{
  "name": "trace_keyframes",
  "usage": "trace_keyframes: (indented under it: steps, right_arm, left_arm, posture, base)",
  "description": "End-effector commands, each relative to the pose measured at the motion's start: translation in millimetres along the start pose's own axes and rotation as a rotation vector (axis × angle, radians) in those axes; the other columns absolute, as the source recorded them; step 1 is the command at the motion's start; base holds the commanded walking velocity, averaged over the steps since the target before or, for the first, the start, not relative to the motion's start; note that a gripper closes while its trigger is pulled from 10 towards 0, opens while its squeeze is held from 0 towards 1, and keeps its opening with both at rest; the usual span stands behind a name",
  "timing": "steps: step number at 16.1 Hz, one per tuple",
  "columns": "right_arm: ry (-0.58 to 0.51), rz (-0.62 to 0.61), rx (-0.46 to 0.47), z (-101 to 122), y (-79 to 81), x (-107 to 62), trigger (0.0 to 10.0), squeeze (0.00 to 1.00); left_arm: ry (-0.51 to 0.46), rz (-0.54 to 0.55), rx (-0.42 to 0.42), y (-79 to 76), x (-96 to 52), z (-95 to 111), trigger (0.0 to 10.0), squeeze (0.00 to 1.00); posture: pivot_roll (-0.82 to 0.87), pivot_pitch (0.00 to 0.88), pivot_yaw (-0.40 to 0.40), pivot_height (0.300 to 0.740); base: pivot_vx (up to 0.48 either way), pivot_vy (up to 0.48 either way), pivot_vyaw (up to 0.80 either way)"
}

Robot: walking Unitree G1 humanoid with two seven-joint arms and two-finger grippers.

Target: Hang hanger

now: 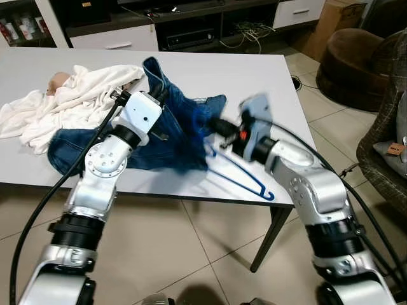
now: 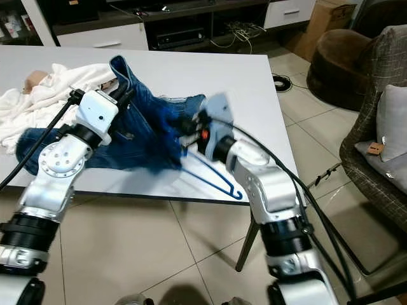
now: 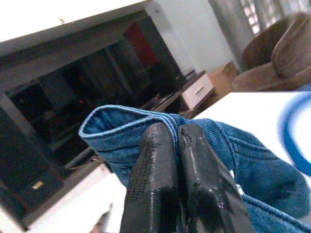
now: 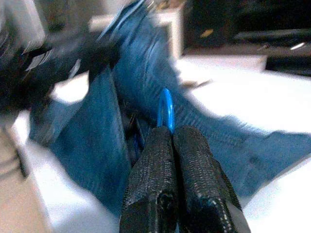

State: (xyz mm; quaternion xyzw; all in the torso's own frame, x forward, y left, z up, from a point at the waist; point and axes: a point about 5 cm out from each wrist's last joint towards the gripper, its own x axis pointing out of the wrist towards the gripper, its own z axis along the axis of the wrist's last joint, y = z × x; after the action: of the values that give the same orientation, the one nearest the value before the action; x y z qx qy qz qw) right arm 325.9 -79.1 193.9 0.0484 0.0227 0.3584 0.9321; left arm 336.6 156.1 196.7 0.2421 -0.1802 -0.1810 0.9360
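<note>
1. The desk [image 1: 267,82] is carrying jeans [image 1: 184,127] under both grippers.
2. The left gripper [image 3: 176,141] is clamping a raised denim fold.
3. The right gripper [image 4: 172,133] is pinching the blue hanger [image 1: 245,175] (partly inside the jeans).

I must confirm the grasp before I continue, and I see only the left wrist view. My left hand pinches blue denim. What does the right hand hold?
Observer: The right hand is shut on the thin blue plastic hanger.
Operator: Where is the hanger's hook?
Observer: It is at the right gripper's fingertips, above the white table.
Operator: Anything else there?
Observer: A crumpled white cloth lies beside the blue denim jeans, on the robot's left.
</note>
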Motion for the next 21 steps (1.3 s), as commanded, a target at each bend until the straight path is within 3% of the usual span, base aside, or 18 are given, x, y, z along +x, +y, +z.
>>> trace_keyframes:
  steps: [1, 4, 7, 9, 11, 12, 13, 15, 16, 17, 21]
  right_arm:
    - [-0.101, -0.107, 0.037, 15, -10.0, 2.3, 10.0, 0.0]
    - [-0.217, -0.158, 0.095, 24, -6.8, 8.4, 10.0, 0.0]
    - [-0.259, -0.047, 0.131, 26, 6.3, 16.4, 10.0, 0.0]
    - [-0.316, 0.0, 0.148, 29, 12.8, 19.1, 10.0, 0.0]
    - [-0.342, -0.003, 0.159, 29, 13.9, 21.1, 10.0, 0.0]
    - [-0.352, 0.003, 0.161, 29, 16.2, 24.9, 10.0, 0.0]
    - [-0.355, 0.02, 0.154, 29, 19.3, 27.3, 10.0, 0.0]
    - [-0.385, 0.05, 0.144, 31, 21.0, 26.6, 10.0, 0.0]
    - [-0.385, 0.05, 0.144, 31, 21.0, 26.6, 10.0, 0.0]
    - [-0.423, 0.018, 0.156, 35, 11.3, 21.3, 10.0, 0.0]
    - [-0.474, -0.027, 0.194, 36, 5.1, 19.0, 10.0, 0.0]
  left_arm:
    - [-0.025, 0.001, -0.05, 1.9, -0.5, 7, 10.0, 0.0]
    - [-0.013, -0.036, -0.103, 3.4, -3.9, 12, 10.0, 0.0]
    - [-0.021, -0.012, -0.1, 19.4, -2.9, 19, 10.0, 0.0]
    - [-0.086, -0.11, -0.032, 21.9, -4.6, 37, 10.0, 0.0]
    - [-0.134, -0.2, -0.017, 16.3, -8.1, 50, 10.0, 0.0]
    - [-0.182, -0.311, 0.069, 10.4, -12.8, 63, 10.0, 0.0]
    - [-0.177, -0.379, 0.213, 9.1, -16.3, 65, 10.0, 0.0]
    - [-0.128, -0.397, 0.45, 23.5, -20.8, 56, 10.0, 0.0]
    - [-0.128, -0.397, 0.45, 23.5, -20.8, 56, 10.0, 0.0]
    - [-0.086, -0.364, 0.577, 46.0, -25.8, 57, 10.0, 0.0]
    - [-0.058, -0.31, 0.802, 84.5, -36.3, 61, 10.0, 0.0]
  posture:
    - [-0.08, 0.006, 0.048, 0.74]
    - [-0.08, 0.009, 0.052, 0.74]
    - [-0.07, 0.009, 0.045, 0.74]
    - [-0.07, 0.01, 0.036, 0.74]
    - [-0.06, 0.012, 0.03, 0.74]
    - [-0.06, 0.012, 0.028, 0.74]
    - [-0.06, 0.013, 0.025, 0.74]
    - [-0.05, 0.016, 0.024, 0.74]
    - [-0.05, 0.016, 0.024, 0.74]
    - [-0.05, 0.016, 0.024, 0.74]
    - [-0.05, 0.015, 0.027, 0.74]
  base:
    - [0.0, 0.0, 0.0]
    - [0.0, 0.0, 0.0]
    - [0.0, 0.0, 0.0]
    - [0.0, 0.0, 0.0]
    - [0.0, 0.0, 0.0]
    - [0.0, 0.0, 0.0]
    - [0.0, 0.0, 0.0]
    - [0.0, 0.0, 0.0]
    - [0.0, 0.0, 0.0]
    - [0.0, 0.0, 0.0]
    - [0.0, 0.0, 0.0]
